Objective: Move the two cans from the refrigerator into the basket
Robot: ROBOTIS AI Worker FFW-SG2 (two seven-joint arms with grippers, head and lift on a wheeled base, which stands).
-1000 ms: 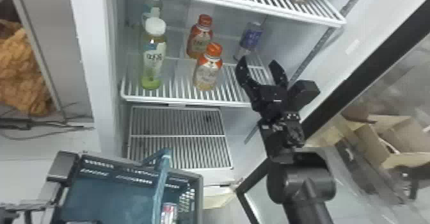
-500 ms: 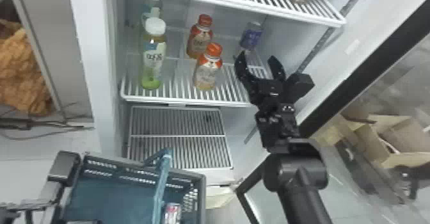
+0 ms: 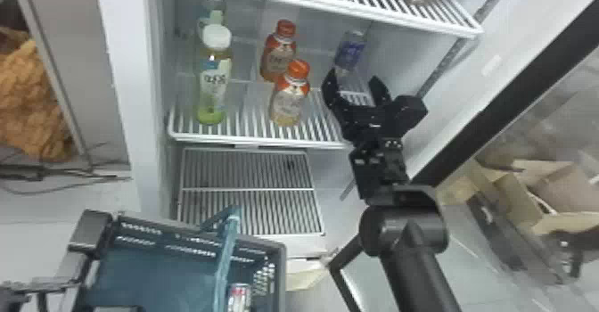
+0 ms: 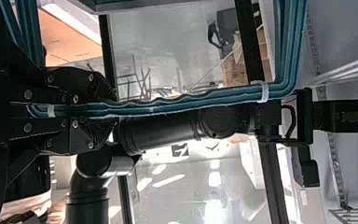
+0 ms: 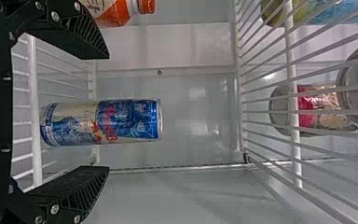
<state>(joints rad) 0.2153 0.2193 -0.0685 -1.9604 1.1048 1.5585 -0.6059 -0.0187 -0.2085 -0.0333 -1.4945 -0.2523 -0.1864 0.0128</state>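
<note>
In the head view my right gripper [image 3: 355, 83] stands open just in front of the upright blue can [image 3: 350, 53] on the refrigerator's middle shelf [image 3: 249, 140]. From the right wrist view, the blue and silver can [image 5: 130, 119] shows between the spread fingers of my right gripper [image 5: 108, 112], with space on both sides. The other can [image 3: 239, 297] is in the blue-green basket [image 3: 277, 247] at the lower left, beside its handle [image 3: 228, 244]. In the left wrist view my left gripper [image 4: 115, 111] is shut on the basket handle [image 4: 168, 108].
Two orange-capped bottles [image 3: 289, 99] stand left of the blue can, and a white-capped green bottle [image 3: 214, 81] farther left. Above is the upper wire shelf [image 3: 338, 12]. A lower rack [image 3: 249, 189] lies behind the basket. The refrigerator's side wall is close on the right.
My right gripper has moved slightly left and deeper toward the blue can, its fingers still open. The basket with its can has shifted slightly to the right.
</note>
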